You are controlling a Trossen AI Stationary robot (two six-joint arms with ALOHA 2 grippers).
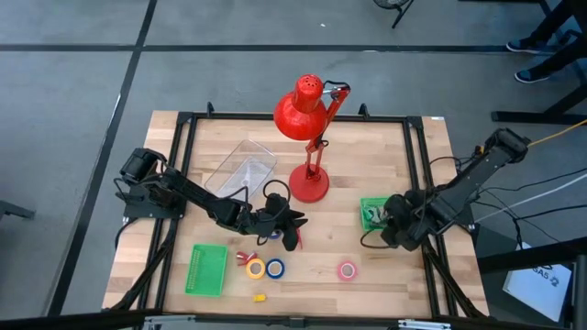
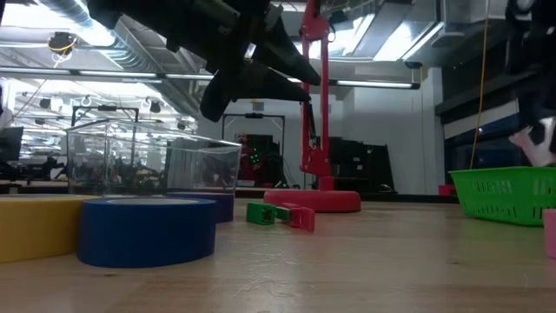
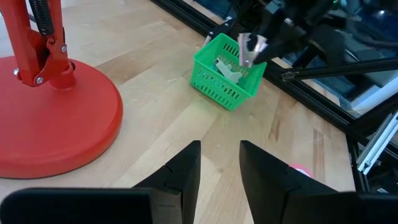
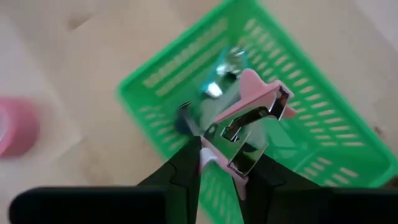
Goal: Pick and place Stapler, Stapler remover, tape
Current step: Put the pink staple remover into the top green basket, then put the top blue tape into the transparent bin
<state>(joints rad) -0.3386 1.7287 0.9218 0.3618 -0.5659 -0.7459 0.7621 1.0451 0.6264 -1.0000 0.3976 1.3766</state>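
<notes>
Right end effector [image 4: 225, 163] pinches a pink staple remover [image 4: 245, 127] just above the small green basket [image 4: 298, 81].

The basket lies directly beneath that end effector, near the red lamp's base [image 1: 309, 184]. The left end effector [image 3: 219, 163] hovers with its fingers spread and empty, just beside the lamp base; the yellow tape roll [image 1: 256, 269] and blue tape roll [image 1: 275, 268] lie on the surface [image 1: 385, 275] near it, the pink tape roll [image 1: 347, 269] farther off, between the two end effectors.

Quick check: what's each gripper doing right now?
Left gripper: open, empty, near the lamp base.
Right gripper: shut on the pink staple remover, above the green basket.
</notes>
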